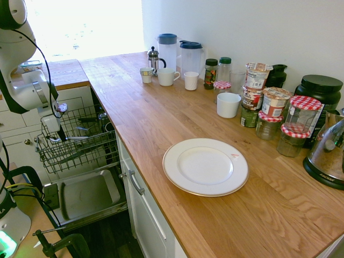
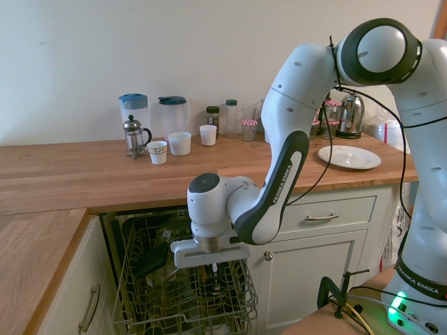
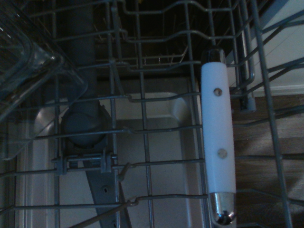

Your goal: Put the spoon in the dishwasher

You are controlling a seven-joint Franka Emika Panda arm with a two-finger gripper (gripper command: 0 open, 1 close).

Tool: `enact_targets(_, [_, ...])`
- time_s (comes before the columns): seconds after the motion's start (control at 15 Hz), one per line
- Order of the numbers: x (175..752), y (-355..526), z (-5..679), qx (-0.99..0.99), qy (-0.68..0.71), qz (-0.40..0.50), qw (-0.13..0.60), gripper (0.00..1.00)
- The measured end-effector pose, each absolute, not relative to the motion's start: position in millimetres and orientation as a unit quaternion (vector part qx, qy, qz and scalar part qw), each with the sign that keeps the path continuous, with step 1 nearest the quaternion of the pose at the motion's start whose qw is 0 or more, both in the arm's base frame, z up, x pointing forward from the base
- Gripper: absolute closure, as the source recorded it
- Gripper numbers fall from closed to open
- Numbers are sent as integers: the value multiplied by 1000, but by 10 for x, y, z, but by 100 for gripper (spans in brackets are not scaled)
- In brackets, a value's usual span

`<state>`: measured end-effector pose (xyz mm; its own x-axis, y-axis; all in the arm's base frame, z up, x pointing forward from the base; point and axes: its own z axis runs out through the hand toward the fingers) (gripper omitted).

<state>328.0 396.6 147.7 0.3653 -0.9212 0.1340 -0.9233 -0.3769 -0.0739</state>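
Down in the dishwasher (image 1: 86, 196), over the pulled-out rack (image 1: 80, 156), is where the gripper (image 1: 55, 131) is moving, pointed straight down. The fingers are pressed together. A slim bright piece is seen level just under them, and it's taken to be the spoon (image 1: 72, 138), pinched near one end. So the spoon is reckoned to be in the gripper, low over the rack wires and not yet let go.

To get this step right, the spoon should probably be brought down until it's as good as resting on the wires, laid across several of them rather than along a gap, and only then released. The gaps look wide for something that thin, so a drop from height could easily be lost through to the door below. The fingers should be opened gently and lifted straight up so no wire gets snagged.

Stuff that can't be made out:
- In the side view the fingers (image 2: 213, 269) are buried in rack wire (image 2: 140, 293), so the grip itself isn't shown.
- In the wrist view a white-handled piece (image 3: 217, 142) with rivets and a metal cap is seen. Whether it's held or just lying in the rack can't be told.
- A clear container (image 3: 23, 71) is cut off at the edge of the wrist view.
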Motion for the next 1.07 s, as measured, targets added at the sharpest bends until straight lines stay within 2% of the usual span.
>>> enact_targets(0.13, [3333, 3938, 1297, 824, -562, 73, 9, 100])
enact_targets(0.2, [3353, 3940, 1232, 824, -562, 71, 9, 0])
enact_targets(1.07, [3335, 3988, 1067, 825, -559, 82, 1, 0])
